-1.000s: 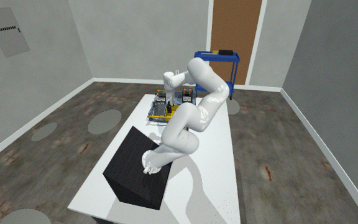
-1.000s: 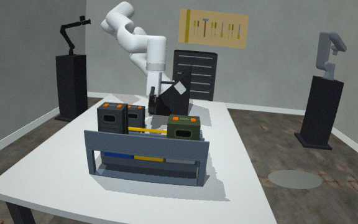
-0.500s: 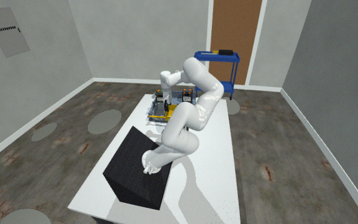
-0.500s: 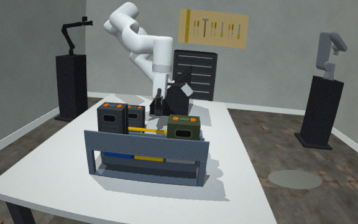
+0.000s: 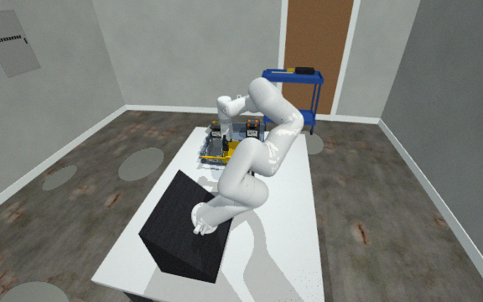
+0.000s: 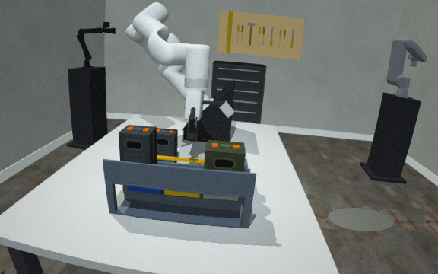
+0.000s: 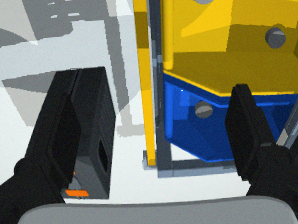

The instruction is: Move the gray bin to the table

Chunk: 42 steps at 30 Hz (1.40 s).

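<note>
The blue-grey shelf [image 6: 179, 183] stands at the far end of the table, and the exterior camera sees it from behind. On its lower level I see the backs of a blue bin [image 6: 144, 189], a yellow bin [image 6: 182, 194] and the gray bin [image 6: 220, 197]. In the top view the gray bin [image 5: 215, 147] sits left of the yellow bin [image 5: 230, 150]. My gripper [image 6: 192, 123] hangs over the open-front side of the shelf, fingers wide open and empty. In the wrist view the gripper [image 7: 143, 106] spans the shelf edge, above the yellow bin [image 7: 220, 23] and blue bin [image 7: 206, 119]. The gray bin is out of that view.
One dark grey box [image 6: 137, 144] [image 6: 166, 141] and a green box [image 6: 224, 155] stand on the shelf top, another dark grey box on the table in front of the shelf. One dark box shows in the wrist view [image 7: 83, 129] by my left finger. A large black block [image 5: 184, 228] holds the arm's base at the near table end.
</note>
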### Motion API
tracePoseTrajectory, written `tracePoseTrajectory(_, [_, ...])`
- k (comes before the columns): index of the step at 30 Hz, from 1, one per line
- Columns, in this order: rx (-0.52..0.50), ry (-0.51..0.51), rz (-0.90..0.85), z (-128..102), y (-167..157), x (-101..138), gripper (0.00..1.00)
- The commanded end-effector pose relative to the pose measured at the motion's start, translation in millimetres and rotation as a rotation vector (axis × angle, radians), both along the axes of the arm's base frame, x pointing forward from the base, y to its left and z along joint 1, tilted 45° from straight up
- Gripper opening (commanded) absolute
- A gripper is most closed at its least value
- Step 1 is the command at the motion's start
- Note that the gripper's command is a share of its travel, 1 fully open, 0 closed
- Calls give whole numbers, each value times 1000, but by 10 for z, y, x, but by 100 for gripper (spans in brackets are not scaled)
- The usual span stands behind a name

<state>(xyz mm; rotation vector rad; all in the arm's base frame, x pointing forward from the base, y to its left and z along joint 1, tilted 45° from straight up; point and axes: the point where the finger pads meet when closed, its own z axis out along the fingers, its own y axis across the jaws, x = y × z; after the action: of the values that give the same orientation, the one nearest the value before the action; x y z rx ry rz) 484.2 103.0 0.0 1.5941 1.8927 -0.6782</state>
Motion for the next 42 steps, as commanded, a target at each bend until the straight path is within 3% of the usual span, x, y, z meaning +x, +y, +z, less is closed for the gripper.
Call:
tracePoseTrajectory(1, [2, -3, 2, 24, 1, 1, 100])
tracePoseTrajectory(33, [2, -3, 2, 58, -37, -24, 100])
tracePoseTrajectory(34, [2, -3, 2, 58, -37, -24, 47])
tracePoseTrajectory(42, [2, -3, 2, 58, -37, -24, 47])
